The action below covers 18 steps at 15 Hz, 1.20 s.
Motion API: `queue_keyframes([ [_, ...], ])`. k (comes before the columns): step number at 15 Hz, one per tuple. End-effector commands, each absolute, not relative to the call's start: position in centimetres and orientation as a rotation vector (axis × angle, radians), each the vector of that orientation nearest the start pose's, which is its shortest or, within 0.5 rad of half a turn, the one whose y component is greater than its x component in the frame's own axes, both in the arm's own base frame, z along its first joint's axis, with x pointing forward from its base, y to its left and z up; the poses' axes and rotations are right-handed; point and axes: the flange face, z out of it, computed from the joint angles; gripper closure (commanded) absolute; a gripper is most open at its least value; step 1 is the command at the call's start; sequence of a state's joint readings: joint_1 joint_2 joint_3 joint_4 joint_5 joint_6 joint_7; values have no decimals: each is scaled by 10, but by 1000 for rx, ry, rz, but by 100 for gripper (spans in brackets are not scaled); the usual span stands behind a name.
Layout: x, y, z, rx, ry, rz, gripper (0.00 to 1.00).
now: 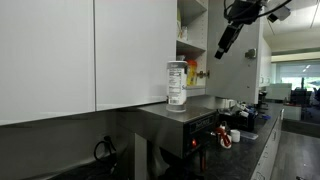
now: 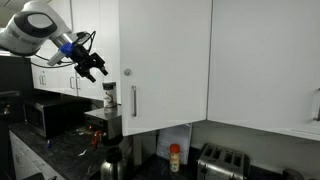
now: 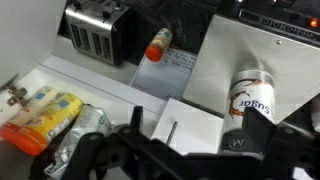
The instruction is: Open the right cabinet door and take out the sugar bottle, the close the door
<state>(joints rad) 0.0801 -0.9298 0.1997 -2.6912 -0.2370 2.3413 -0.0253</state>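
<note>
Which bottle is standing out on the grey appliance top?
The clear sugar bottle with the pale label; the yellow bottle sits inside the cabinet, the orange-capped bottle on the counter below.

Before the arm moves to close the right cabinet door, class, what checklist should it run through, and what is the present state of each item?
1. Sugar bottle out of the cabinet: ok. It stands upright on the grey appliance top.
2. Claw free: ok. It is open and holds nothing.
3. Right cabinet door shut: not ok. In an exterior view the shelf with the yellow bottle is exposed.
4. Claw at the door handle: not ok. It hangs in the air apart from the handle.
5. Sugar bottle clear of the door's swing: cannot tell.
</note>
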Motion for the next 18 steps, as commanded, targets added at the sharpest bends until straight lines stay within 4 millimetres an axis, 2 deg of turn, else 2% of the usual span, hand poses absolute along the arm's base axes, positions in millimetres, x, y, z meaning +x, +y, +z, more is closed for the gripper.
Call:
queue_keyframes([
  [1,305,93,565,-3332,-517,-1029,0],
  [12,279,78,598,-3400,-231,-1174,0],
  [18,262,63,613,-3392,7,-1289,0],
])
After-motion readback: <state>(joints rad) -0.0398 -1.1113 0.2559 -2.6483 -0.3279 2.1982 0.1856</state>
